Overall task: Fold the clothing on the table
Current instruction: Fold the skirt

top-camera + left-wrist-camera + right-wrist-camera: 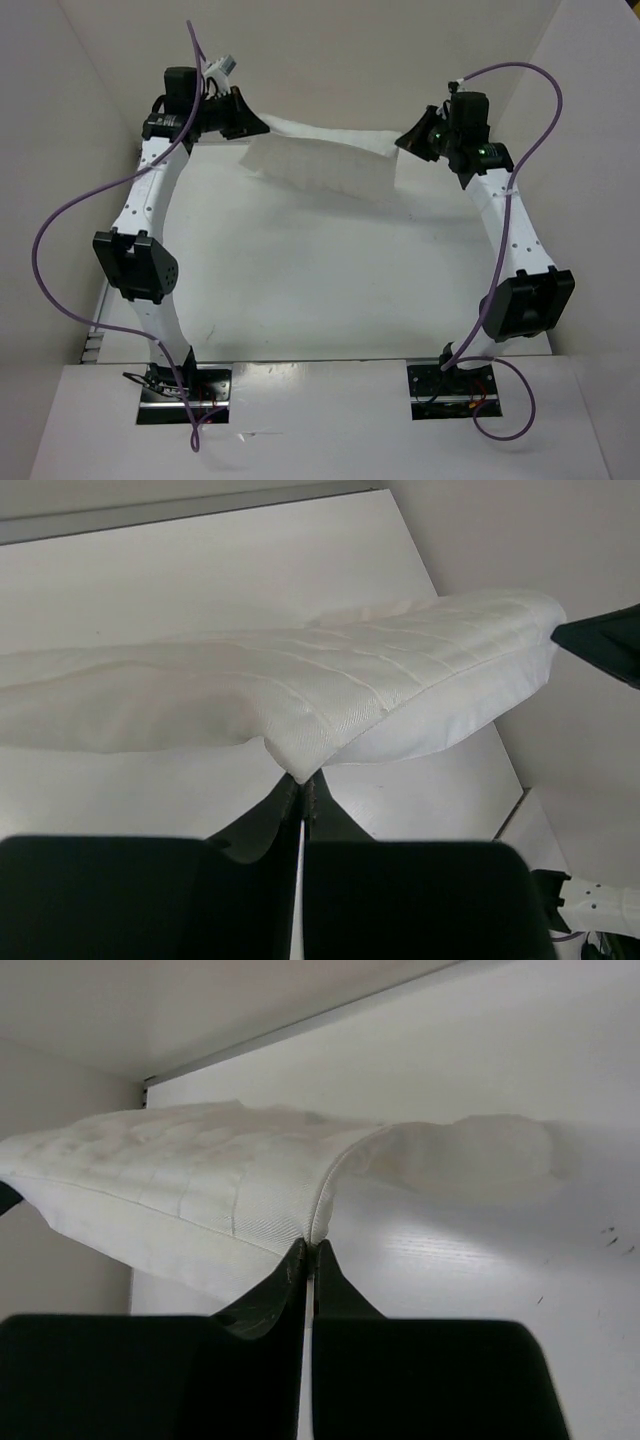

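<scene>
You have one clothing (320, 162), held up over the far side of the one table (320, 290). It is stretched between two grippers: left gripper (302, 783) pinching one corner, right gripper (310, 1248) pinching the other.

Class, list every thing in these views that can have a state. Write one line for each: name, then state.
clothing: pinched at two ends, held above the table, sagging between the arms.
left fingers: shut on the clothing.
right fingers: shut on the clothing.
</scene>
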